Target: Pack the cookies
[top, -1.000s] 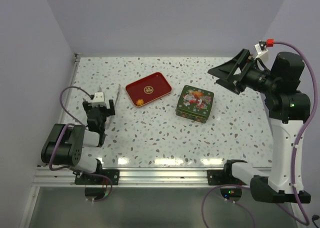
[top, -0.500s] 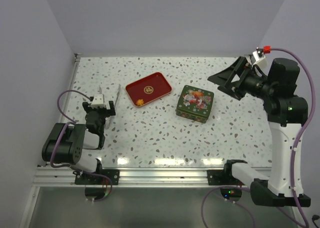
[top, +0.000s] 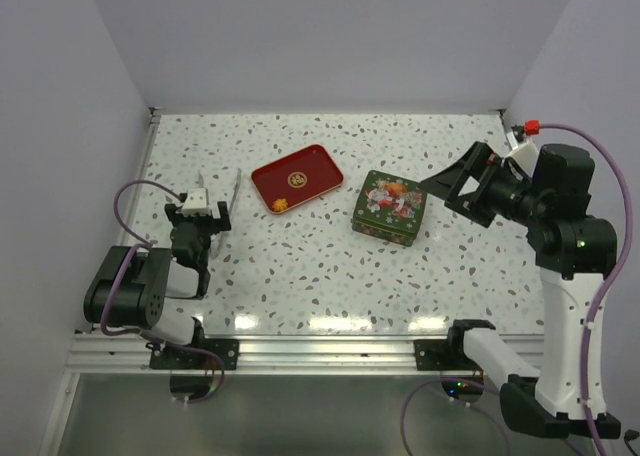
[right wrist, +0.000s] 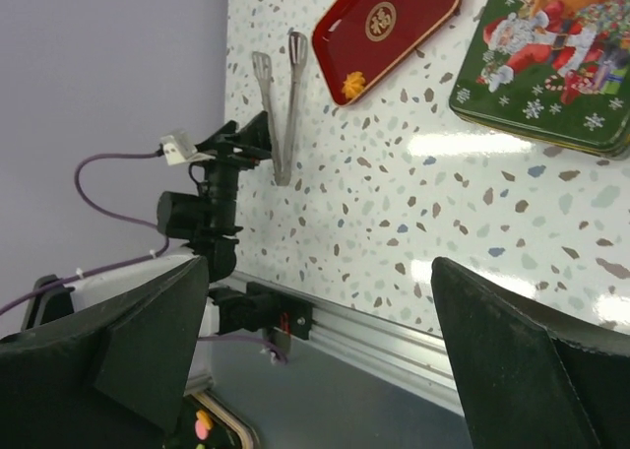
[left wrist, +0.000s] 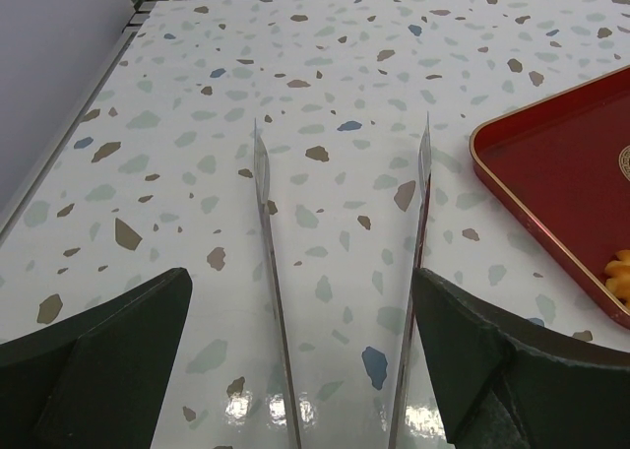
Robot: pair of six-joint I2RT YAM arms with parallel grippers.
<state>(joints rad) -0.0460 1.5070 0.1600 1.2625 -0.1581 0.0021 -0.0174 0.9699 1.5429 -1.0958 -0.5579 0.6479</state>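
Observation:
One orange cookie [top: 281, 204] lies at the near end of the red tray [top: 310, 166]. It also shows in the left wrist view [left wrist: 622, 272] and the right wrist view [right wrist: 354, 80]. No other cookies show on the table. A closed green Christmas tin [top: 390, 206] stands right of the tray. Metal tongs [left wrist: 266, 262] lie on the table. My left gripper [left wrist: 300, 272] is open low over their near end, with both tong arms running out between the fingers. My right gripper [top: 437, 188] is open and empty, held high right of the tin.
The tray's edge [left wrist: 512, 178] lies right of the tongs. A grey wall and a table rail [left wrist: 59, 144] run along the left. The aluminium front rail [right wrist: 394, 341] borders the near edge. Small coloured spots [right wrist: 202, 424] show below the table, too small to identify.
My right arm has come down and toward the near right, its gripper still open. My left gripper shifted slightly early on and has held still since.

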